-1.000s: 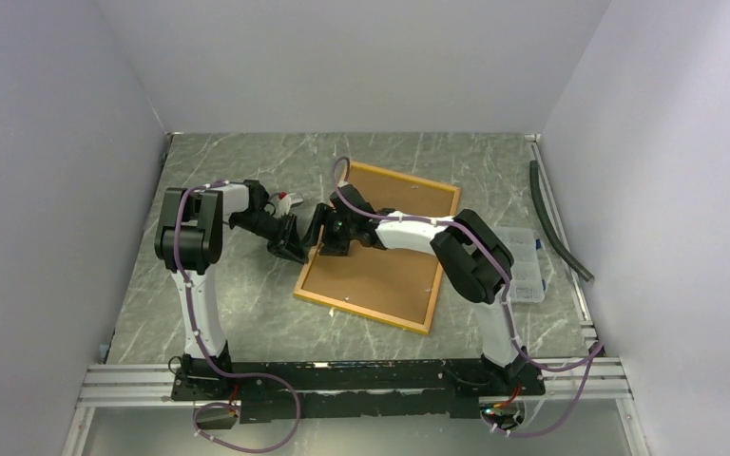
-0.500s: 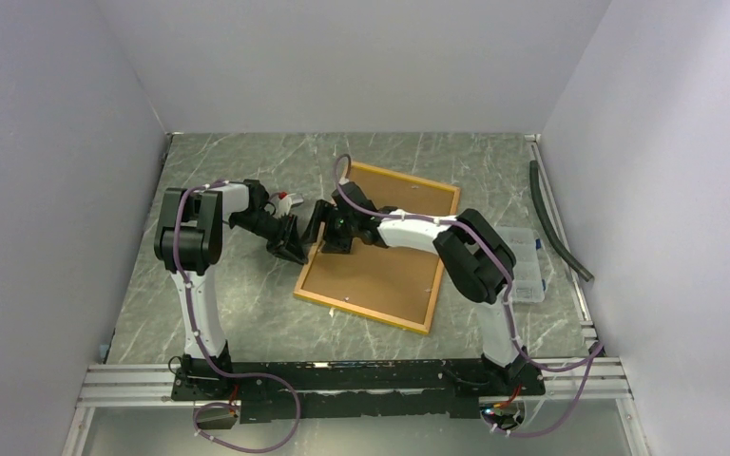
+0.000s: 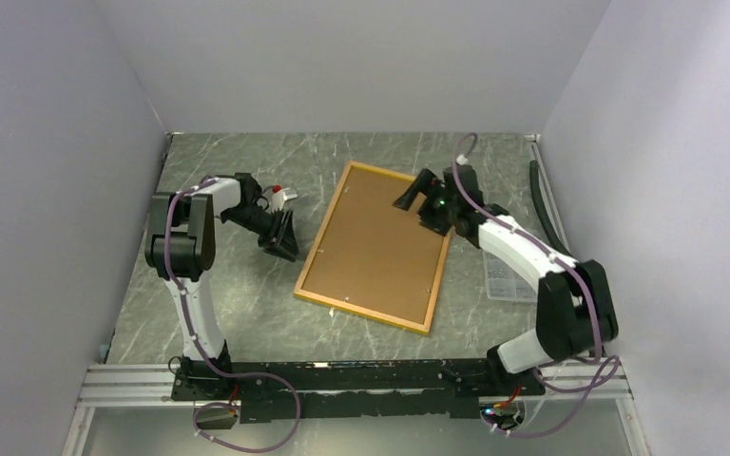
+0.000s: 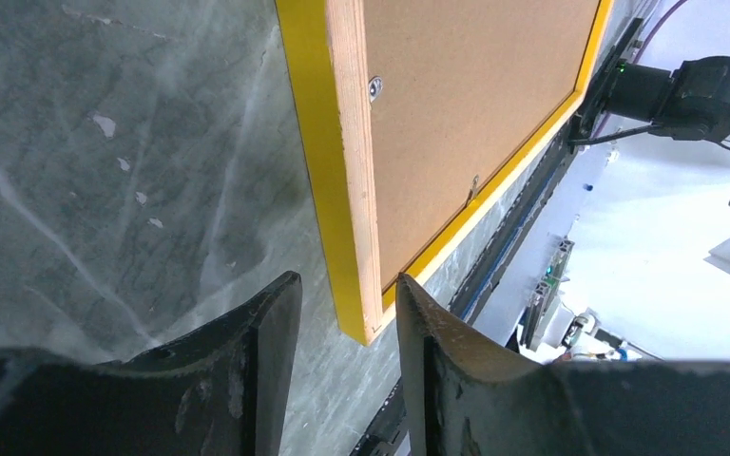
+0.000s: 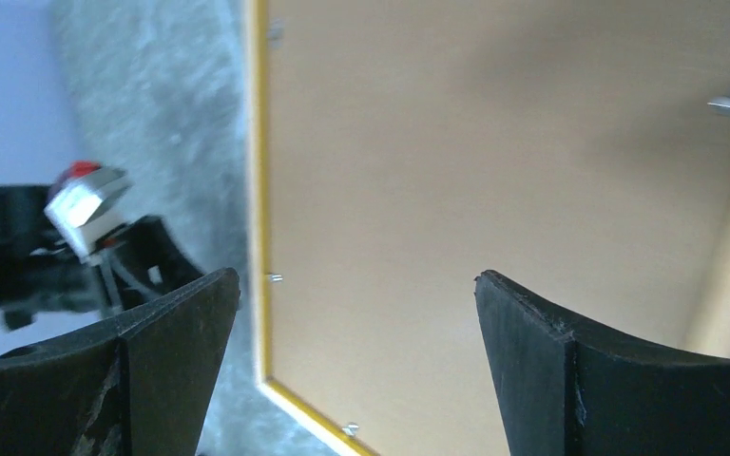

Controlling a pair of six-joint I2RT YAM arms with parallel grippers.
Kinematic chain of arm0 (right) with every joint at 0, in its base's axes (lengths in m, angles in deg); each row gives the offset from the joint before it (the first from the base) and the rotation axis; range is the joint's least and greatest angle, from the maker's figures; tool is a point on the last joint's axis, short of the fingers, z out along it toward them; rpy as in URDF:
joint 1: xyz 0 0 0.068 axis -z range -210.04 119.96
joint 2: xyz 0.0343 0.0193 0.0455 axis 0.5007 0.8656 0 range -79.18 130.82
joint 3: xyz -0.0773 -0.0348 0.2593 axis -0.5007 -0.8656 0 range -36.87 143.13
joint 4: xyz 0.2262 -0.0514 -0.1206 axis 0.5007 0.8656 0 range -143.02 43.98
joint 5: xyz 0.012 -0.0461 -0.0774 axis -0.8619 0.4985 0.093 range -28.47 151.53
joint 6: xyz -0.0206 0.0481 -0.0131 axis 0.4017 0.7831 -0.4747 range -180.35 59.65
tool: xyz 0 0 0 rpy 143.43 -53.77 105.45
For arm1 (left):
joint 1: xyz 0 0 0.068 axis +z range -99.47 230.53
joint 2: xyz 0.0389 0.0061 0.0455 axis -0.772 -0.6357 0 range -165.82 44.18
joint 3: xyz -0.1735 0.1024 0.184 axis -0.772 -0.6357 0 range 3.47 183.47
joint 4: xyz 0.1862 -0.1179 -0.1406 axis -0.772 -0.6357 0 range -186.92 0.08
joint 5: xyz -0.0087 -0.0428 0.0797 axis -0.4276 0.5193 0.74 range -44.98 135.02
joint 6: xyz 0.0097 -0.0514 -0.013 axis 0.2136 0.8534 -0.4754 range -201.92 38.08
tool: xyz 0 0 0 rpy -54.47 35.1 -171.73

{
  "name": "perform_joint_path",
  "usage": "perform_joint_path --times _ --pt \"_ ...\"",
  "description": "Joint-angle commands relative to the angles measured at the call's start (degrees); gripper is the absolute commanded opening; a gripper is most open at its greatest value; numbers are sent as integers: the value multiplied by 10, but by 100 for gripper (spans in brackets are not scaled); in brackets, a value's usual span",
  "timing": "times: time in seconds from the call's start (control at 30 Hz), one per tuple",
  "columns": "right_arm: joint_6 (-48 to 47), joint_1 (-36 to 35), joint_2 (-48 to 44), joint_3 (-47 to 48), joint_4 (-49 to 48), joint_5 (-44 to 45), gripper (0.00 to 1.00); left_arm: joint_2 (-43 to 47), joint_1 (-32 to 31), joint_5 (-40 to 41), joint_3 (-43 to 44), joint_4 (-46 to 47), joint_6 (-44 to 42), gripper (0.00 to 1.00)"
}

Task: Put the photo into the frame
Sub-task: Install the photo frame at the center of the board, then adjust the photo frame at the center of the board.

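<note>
Left hand spread, right hand spread (wider), frame face-down, photo unseen

Even light; right wrist view blurred.

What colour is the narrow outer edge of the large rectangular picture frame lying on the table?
Bright yellow, on the large rectangular picture frame; the left wrist view shows it best.

Left hand slightly parted, low; right hand spread wide, hovering.
</note>
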Motion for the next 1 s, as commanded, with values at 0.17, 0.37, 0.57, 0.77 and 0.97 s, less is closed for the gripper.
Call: perform_joint_path --times 0.17,0.37,0.57,0.77,0.97 --pt "-77 116 -83 -99 85 69 100 19 -27 21 -31 30 -9 42" --pt "-77 130 -27 -103 44 39 100 13 -47 24 -48 43 -5 35" --pt "-68 128 52 -66 -3 -3 100 16 -56 15 -60 33 -26 33" --pt "-68 109 108 9 0 -27 100 36 -70 -21 -71 2 -69 38" --pt "-64 90 143 66 27 -30 100 37 -123 -69 -52 -41 -96 43"
